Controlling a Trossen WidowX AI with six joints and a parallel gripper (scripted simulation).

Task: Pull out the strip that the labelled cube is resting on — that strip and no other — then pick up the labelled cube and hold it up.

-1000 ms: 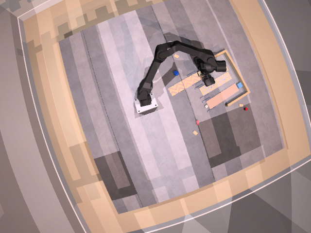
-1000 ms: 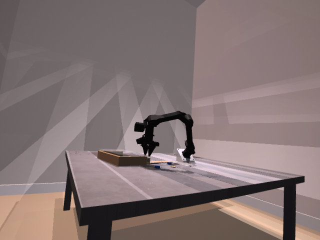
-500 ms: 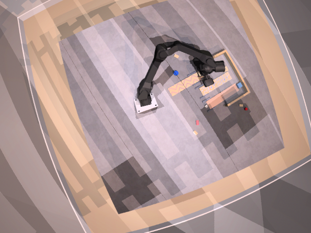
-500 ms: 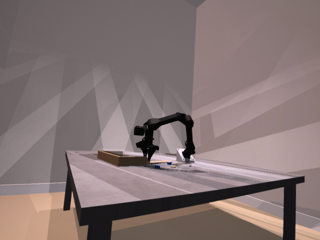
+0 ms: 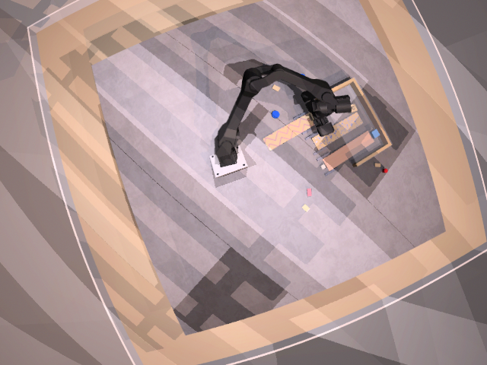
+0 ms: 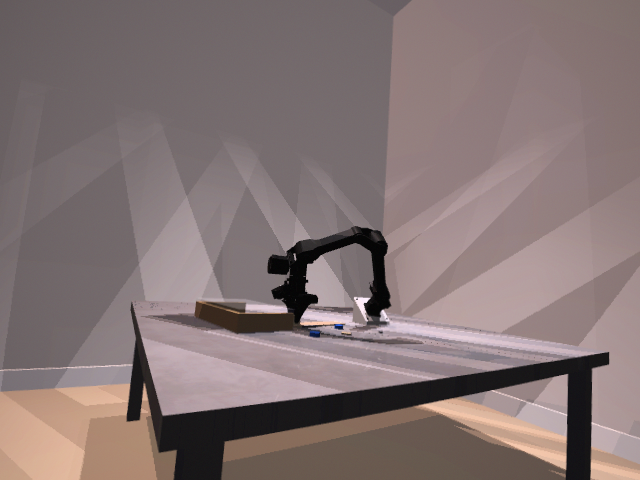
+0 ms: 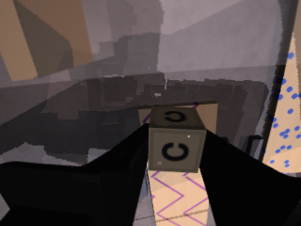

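Note:
The cube labelled C (image 7: 175, 160) stands upright on the far end of the zigzag-patterned strip (image 5: 284, 134) (image 7: 181, 207). My gripper (image 5: 313, 119) (image 6: 296, 321) (image 7: 172, 130) points down, with one finger against each side of the cube, shut on it. The cube's lower end appears to rest on the strip; no gap shows. The strip sticks out from the row of strips towards the arm's base. In the top view the arm hides the cube and the strip's far end. In the exterior view the cube cannot be made out.
A dotted strip (image 5: 338, 131) (image 7: 287, 122) and a plain salmon strip (image 5: 345, 150) lie alongside between thin dark rails. A wooden wall (image 5: 369, 109) (image 6: 263, 323) borders their far side. Blue cube (image 5: 375, 134), blue disc (image 5: 275, 114) (image 6: 338, 326), pink block (image 5: 309, 192) and red piece (image 5: 385, 170) lie around.

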